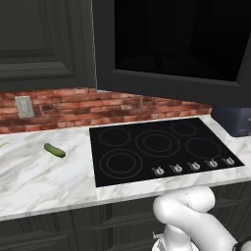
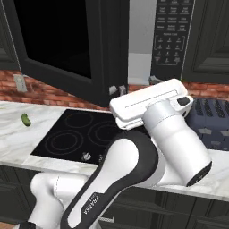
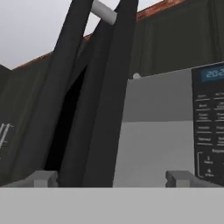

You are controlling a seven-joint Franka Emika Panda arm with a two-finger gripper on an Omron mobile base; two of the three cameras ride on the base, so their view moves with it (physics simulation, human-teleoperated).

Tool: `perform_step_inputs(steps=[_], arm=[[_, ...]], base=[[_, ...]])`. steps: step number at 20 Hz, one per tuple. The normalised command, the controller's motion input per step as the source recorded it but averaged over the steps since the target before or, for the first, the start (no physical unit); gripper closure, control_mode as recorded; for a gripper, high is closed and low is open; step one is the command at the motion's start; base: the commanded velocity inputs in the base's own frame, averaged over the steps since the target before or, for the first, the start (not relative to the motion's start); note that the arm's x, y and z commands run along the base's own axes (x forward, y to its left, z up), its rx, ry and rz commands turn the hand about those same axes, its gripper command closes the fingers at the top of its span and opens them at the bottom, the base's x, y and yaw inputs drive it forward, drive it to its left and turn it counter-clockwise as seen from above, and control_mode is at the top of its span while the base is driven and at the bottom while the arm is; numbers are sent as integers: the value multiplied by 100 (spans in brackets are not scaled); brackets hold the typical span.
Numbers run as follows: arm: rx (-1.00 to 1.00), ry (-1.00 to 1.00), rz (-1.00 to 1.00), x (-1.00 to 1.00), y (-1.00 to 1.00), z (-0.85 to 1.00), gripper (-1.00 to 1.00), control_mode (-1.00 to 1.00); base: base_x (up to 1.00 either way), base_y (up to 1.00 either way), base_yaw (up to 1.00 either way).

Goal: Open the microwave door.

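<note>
The microwave door (image 1: 176, 44) stands swung out over the cooktop, a black frame around dark glass. From the right base view the microwave door (image 2: 62, 40) hangs at the left, and the light grey cavity (image 2: 141, 44) and the keypad (image 2: 172, 31) are uncovered. My gripper (image 2: 118, 91) sits just under the door's free edge. In the hand view the door's edge (image 3: 100, 100) and its dark handle bar (image 3: 103, 11) rise above my gripper (image 3: 113, 178). The fingertips (image 3: 43, 178) are spread wide, open, holding nothing.
A black glass cooktop (image 1: 157, 147) with knobs lies in the marble counter (image 1: 44, 171). A green cucumber (image 1: 54, 150) rests to its left. A dark toaster (image 2: 210, 120) stands at the right. Behind are a brick backsplash (image 1: 59, 105) and dark cabinets (image 1: 39, 39).
</note>
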Motion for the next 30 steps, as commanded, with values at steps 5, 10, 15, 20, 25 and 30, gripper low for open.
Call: perform_step_inputs(steps=[5,10,15,20,25,30], arm=[[-21,-9,5,66,-9,-2,-100,-100],[-11,-7,3,52,-58,0,-100,-100],[-9,-1,3,55,-54,0,-100,-100],[-11,-4,7,21,9,0,-100,-100],[-12,-8,14,0,57,0,-100,-100],[-11,-5,17,0,93,0,-100,-100]], base=[[0,0,0],[0,0,0],[0,0,0],[0,0,0],[0,0,0],[0,0,0]])
